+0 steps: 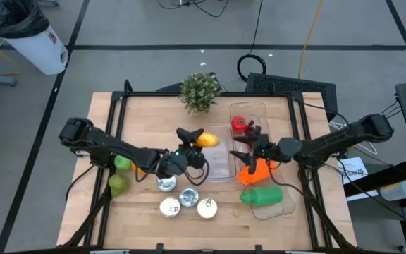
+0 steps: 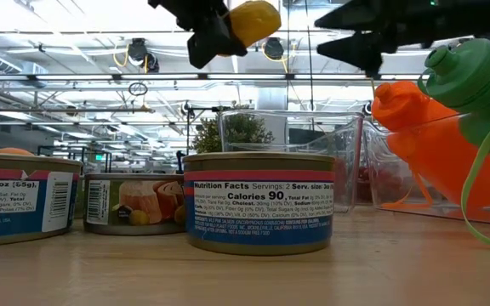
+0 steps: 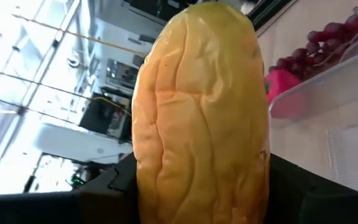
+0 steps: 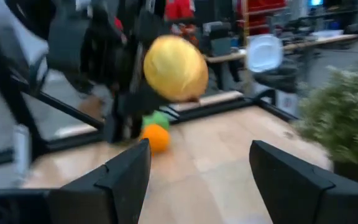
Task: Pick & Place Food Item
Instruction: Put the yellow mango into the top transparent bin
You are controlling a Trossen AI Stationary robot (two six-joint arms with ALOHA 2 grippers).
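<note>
A yellow, wrinkled oblong food item (image 1: pixel 208 140) is held in the air by my left gripper (image 1: pixel 192 136), by the left edge of a clear empty container (image 1: pixel 220 164). It fills the left wrist view (image 3: pixel 201 112) and shows high up in the low view (image 2: pixel 253 21). My right gripper (image 1: pixel 242 147) is open and empty over the container's right side, facing the item (image 4: pixel 174 67) across it. Its fingers stand wide apart in the right wrist view (image 4: pixel 197 180). My left gripper pinches the yellow item between its two fingers (image 3: pixel 104 193), one on each long side of its lower part (image 3: pixel 148 180). The fingers come from the table's left, roughly level, and the item sticks out beyond them. It is lifted clear of the table.
Several cans (image 1: pixel 187 199) stand near the front edge, with green fruit (image 1: pixel 118 185) and an orange (image 1: pixel 139 168) at the left. A potted plant (image 1: pixel 201 90) is at the back. A clear tray with red fruit (image 1: pixel 240 124) and a tray with green and orange bottles (image 1: pixel 263 195) are on the right.
</note>
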